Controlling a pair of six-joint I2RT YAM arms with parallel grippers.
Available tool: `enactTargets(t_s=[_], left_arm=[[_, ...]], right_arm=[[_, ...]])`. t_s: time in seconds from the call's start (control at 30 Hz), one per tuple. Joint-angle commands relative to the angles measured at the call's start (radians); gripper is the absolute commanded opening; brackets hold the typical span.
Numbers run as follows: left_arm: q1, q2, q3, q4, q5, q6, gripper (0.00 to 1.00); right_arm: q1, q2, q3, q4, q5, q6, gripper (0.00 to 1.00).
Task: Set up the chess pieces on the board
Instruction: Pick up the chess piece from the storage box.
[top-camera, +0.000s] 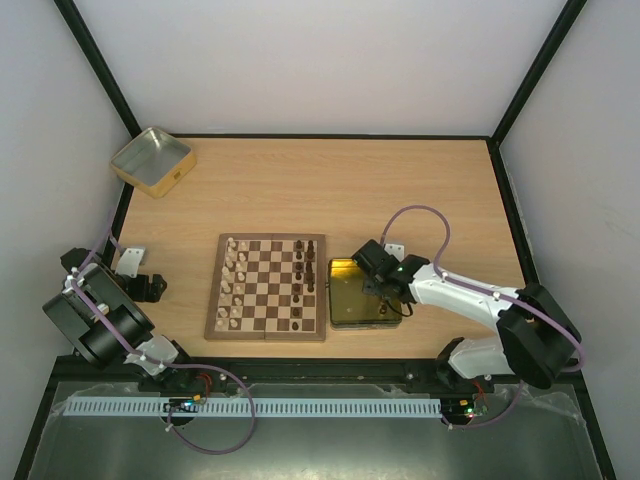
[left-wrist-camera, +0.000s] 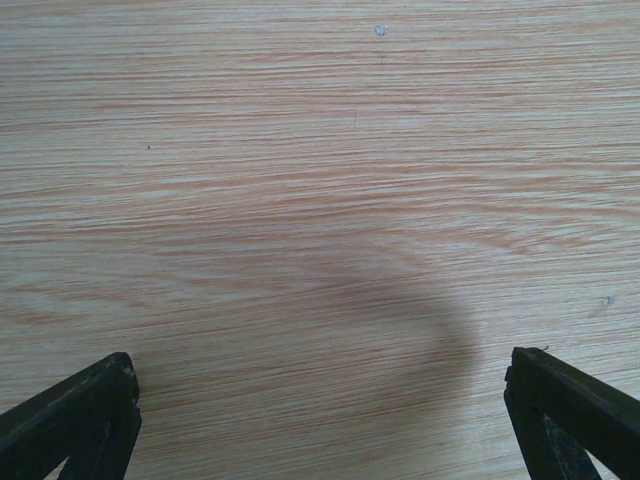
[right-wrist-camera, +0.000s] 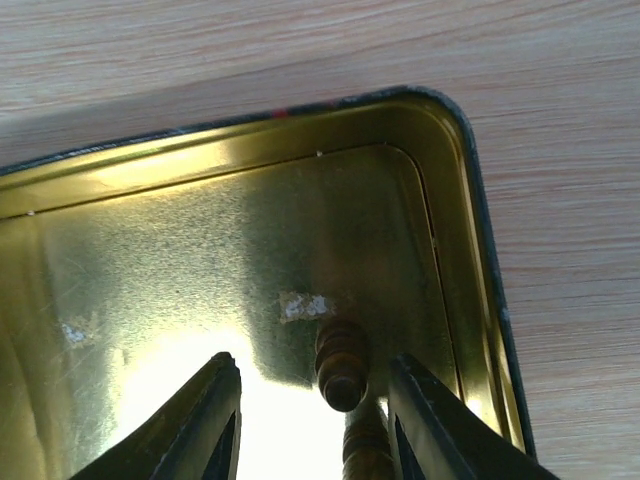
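Item in hand: one dark chess piece (right-wrist-camera: 341, 360), lying inside the yellow-gold tin (right-wrist-camera: 300, 115) close to its right wall, rounded end toward the wrist camera. The right claw (right-wrist-camera: 315, 400) is lowered into the tin and straddles the piece. It is released, with a gap visible on each side and nothing grasped. The step is judged to be the pick-up of this piece for the dark side of the board (top-camera: 266, 337), which lies just left of the tin on the counter (top-camera: 330, 190). Pale pieces (top-camera: 232, 285) line the board's left files and dark pieces (top-camera: 305, 280) its right files. The next move calls for clenching squarely on the piece without pushing it against the tin wall, then lifting clear of the rim before crossing to a free square. The left claw (left-wrist-camera: 320, 400) is fully released over bare counter, well left of the board. A gold-sided tin (top-camera: 152, 160) sits at the far left corner. Unclear: a second brown shape (right-wrist-camera: 367, 445) under the piece, which may be another piece or a reflection. The overhead view is too small to show which squares are unfilled, and the arm hides the tin's contents there.
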Motion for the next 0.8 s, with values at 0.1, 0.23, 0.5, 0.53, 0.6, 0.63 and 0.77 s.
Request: enactTargets(t_s=[0.1,0.23,0.5,0.53,0.6,0.63,0.77], left_arm=[[-0.002,0.057,-0.058,-0.112,-0.061,-0.035,0.99],[-0.002,0.057,-0.058,-0.113,-0.061,-0.034,0.99],[-0.001,0.052,-0.061,-0.114,-0.059,-0.033,0.99],[-0.002,0.053,-0.06,-0.114,-0.059,-0.032,0.99],[-0.002,0.055,-0.059,-0.115,-0.059,-0.032,0.99],[-0.002,0.056,-0.058,-0.116,-0.059,-0.031,0.99],[-0.001,0.056,-0.059,-0.116,-0.059,-0.032,0.99]], right_arm=[[-0.015,0.034,-0.026,0.038,0.012,-0.013,0.36],[-0.022,0.049,-0.022,0.047,0.015,-0.019,0.23],[-0.024,0.039,0.025,-0.001,0.02,-0.026,0.02],[-0.023,0.032,0.034,-0.012,0.021,-0.03,0.02],[-0.021,0.017,0.051,-0.03,0.013,-0.032,0.02],[-0.014,0.008,0.06,-0.041,0.009,-0.03,0.02],[0.048,-0.011,0.122,-0.095,0.035,-0.004,0.02]])
